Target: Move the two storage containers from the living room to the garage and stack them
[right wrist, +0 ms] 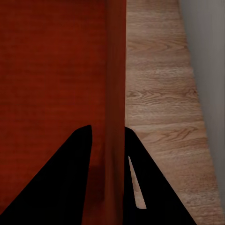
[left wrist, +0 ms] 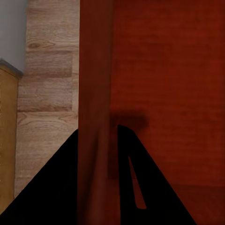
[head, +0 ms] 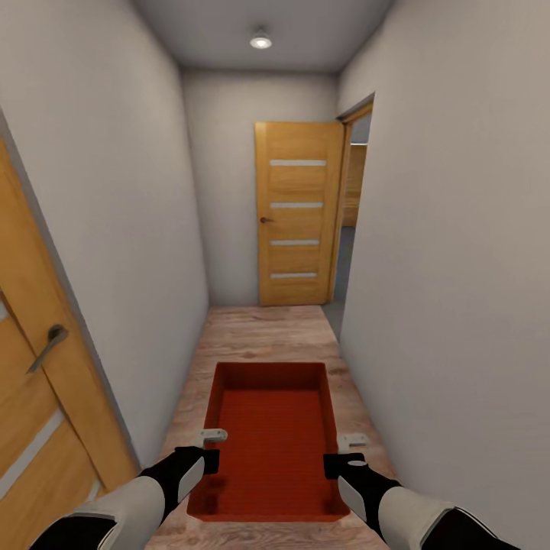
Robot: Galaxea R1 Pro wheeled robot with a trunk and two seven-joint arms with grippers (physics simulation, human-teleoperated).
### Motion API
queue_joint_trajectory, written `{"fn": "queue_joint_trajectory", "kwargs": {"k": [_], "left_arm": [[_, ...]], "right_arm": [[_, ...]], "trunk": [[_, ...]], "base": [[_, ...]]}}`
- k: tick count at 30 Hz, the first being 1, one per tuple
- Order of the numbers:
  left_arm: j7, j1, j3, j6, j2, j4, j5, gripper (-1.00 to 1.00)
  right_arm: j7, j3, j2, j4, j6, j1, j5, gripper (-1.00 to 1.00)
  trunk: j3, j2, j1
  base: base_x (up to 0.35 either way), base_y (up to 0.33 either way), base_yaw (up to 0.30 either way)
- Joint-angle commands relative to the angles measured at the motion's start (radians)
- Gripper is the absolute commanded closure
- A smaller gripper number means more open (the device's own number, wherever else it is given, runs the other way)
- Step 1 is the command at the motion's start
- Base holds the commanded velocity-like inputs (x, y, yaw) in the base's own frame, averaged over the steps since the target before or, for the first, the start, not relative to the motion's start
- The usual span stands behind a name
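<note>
From the head view, an orange-red storage container [head: 271, 439] hangs low in front of the robot over the wood plank floor [head: 263, 336] of a narrow corridor. The left gripper [head: 208, 445] clamps its left long wall and the right gripper [head: 345, 451] its right long wall. Plain walls close in on both sides, leaving only thin strips of floor past each container edge. A wooden door with a lever handle [head: 47, 344] stands near on the left. Ahead, a second wooden door [head: 298, 214] stands swung open at the corridor's end beside a doorway [head: 350, 221] on the right; the floor ahead of the container is bare.

In the left wrist view, the dark fingers [left wrist: 126, 178] straddle the container's wall [left wrist: 96, 93], grasping it, with the ribbed base on one side and planks on the other.

In the right wrist view, the fingers [right wrist: 77, 183] likewise pinch the other wall [right wrist: 115, 93]; floor planks and a pale wall lie just beyond.
</note>
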Motion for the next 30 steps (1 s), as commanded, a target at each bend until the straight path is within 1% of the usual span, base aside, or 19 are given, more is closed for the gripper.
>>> {"fn": "queue_joint_trajectory", "kwargs": {"k": [1, 18, 30], "left_arm": [[0.007, 0.0, 0.011, 0.007, 0.0, -0.002, -0.007, 1.0], [0.007, 0.0, 0.011, 0.007, 0.0, -0.001, -0.008, 1.0], [0.007, 0.0, 0.011, 0.007, 0.0, -0.002, -0.008, 1.0]], "right_arm": [[0.002, 0.01, 0.001, -0.001, -0.001, -0.001, -0.009, 1.0], [0.001, 0.011, 0.001, -0.001, -0.001, -0.001, -0.009, 1.0], [0.001, 0.01, 0.001, -0.001, -0.001, -0.001, -0.009, 1.0]], "trunk": [[-0.001, -0.002, 0.001], [-0.001, -0.002, 0.001], [-0.001, -0.002, 0.001]], "base": [[0.322, 0.114, 0.0], [0.321, 0.113, 0.0], [0.322, 0.078, 0.0]]}}
